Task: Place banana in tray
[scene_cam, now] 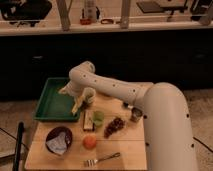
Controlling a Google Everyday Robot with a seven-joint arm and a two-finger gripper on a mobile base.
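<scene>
One of my gripper's fingers is the small pale-yellow shape hanging tilted over the right rim of the dark-green tray (pixel 50 102), which lies at the table's far left. My gripper (pixel 77 99) reaches in from the right on a thick white arm and is open, just above the tray's right edge. The arm covers the tray's back right corner.
A wooden table (pixel 127 150) holds a dark purple bowl (pixel 59 139), an orange fruit (pixel 89 142), a fork (pixel 102 159), a dark grape bunch (pixel 115 126), a green item (pixel 98 117) beside a snack bar (pixel 88 120), and a small can (pixel 135 115). A dark counter runs behind.
</scene>
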